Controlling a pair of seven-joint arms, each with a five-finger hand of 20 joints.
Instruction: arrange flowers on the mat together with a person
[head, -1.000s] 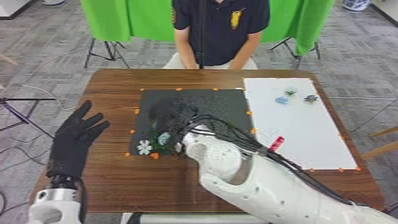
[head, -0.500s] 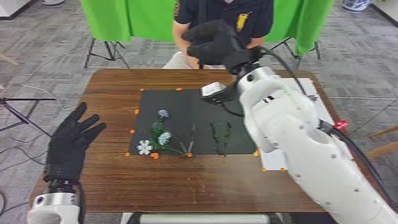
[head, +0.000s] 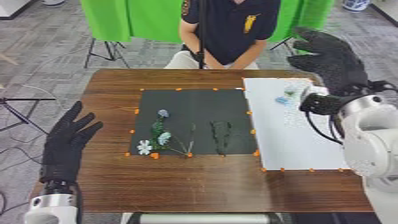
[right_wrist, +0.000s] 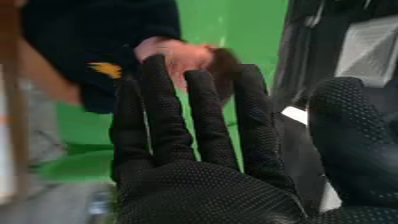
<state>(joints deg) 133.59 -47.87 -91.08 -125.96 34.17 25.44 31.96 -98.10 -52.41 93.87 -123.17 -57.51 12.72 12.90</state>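
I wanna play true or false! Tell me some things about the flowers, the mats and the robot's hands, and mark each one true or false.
1. The white flower is on the black mat. True.
2. The robot's right hand is holding a flower. False: it is open, with nothing in it.
3. The white mat is to the left of the black mat. False: it is to the right.
4. A light blue flower is on the white mat. True.
5. The robot's left hand is curled into a fist. False: its fingers are stretched out.
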